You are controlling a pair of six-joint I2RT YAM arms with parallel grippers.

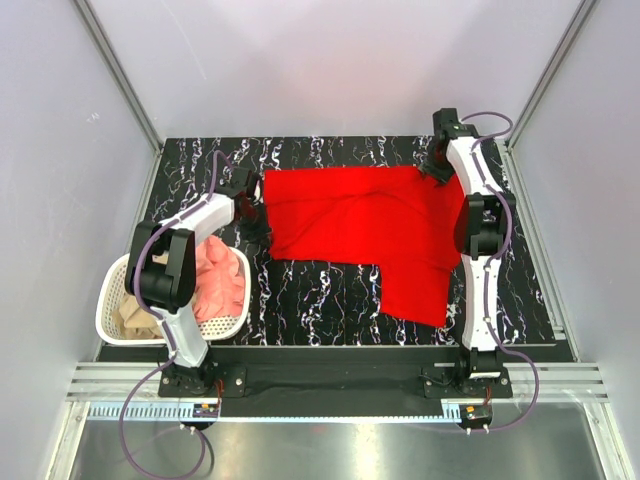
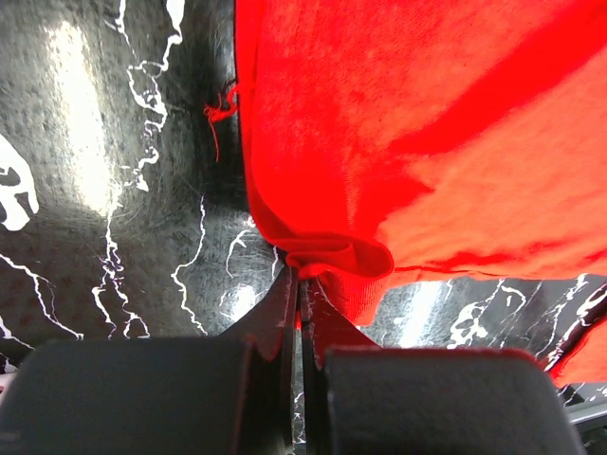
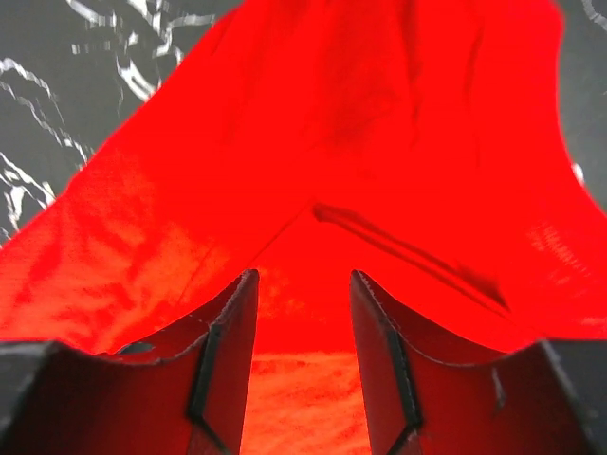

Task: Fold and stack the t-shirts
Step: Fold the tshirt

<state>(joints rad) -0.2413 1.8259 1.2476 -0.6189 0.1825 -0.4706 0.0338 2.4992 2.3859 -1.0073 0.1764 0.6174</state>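
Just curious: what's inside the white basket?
A crumpled pink shirt and some tan cloth lie in the basket. The left arm covers part of it, and anything beneath the cloth is hidden.

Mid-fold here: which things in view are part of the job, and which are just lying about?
Job: red t-shirt; left pincer, shut on its edge; right pincer, open over it.
Lying about: white laundry basket holding a pink t-shirt and a beige t-shirt; black marbled tabletop.
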